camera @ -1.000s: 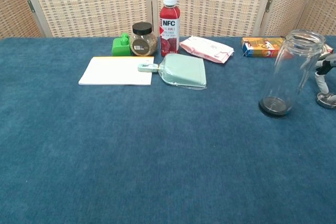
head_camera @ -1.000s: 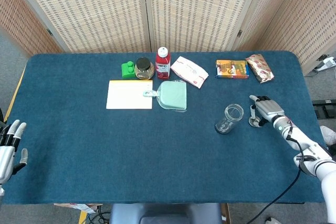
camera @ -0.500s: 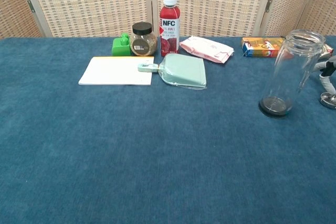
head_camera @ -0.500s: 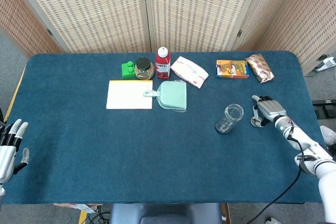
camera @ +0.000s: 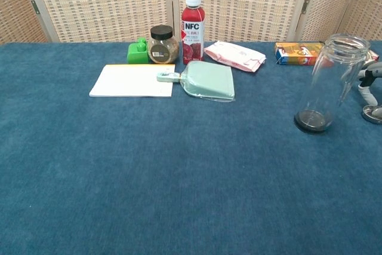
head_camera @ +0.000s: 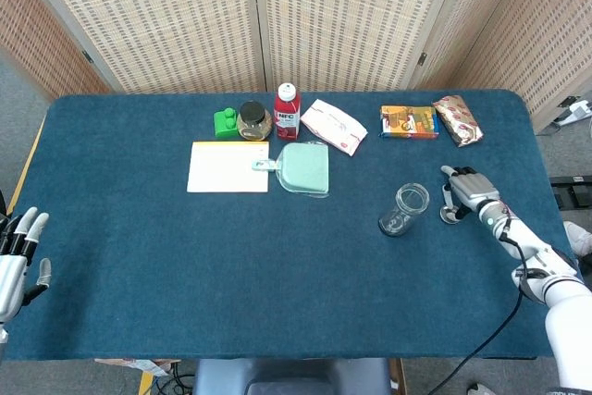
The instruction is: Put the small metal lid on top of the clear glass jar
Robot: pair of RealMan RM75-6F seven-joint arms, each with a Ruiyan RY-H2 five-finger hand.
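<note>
The clear glass jar (head_camera: 404, 209) (camera: 332, 82) stands upright and uncapped on the blue table, right of centre. The small metal lid (head_camera: 448, 217) (camera: 373, 111) lies on the cloth just to the jar's right. My right hand (head_camera: 468, 189) is over the lid, with its fingers (camera: 365, 82) curved down to it. Whether they pinch the lid is not clear, and most of the hand is cut off in the chest view. My left hand (head_camera: 16, 256) hangs off the table's front left corner, fingers spread, holding nothing.
Along the back stand a green block (head_camera: 223, 123), a dark-lidded jar (head_camera: 252, 121), a red NFC bottle (head_camera: 287, 112), a white pouch (head_camera: 334, 126), an orange box (head_camera: 409, 121) and a snack bag (head_camera: 458, 119). A white pad (head_camera: 228, 166) and a mint dustpan (head_camera: 302, 169) lie mid-table.
The right hand has shifted slightly over the lid, a little right and then back. The lid has shifted slightly with the hand; the jar stays where it was. The left hand has barely moved.
</note>
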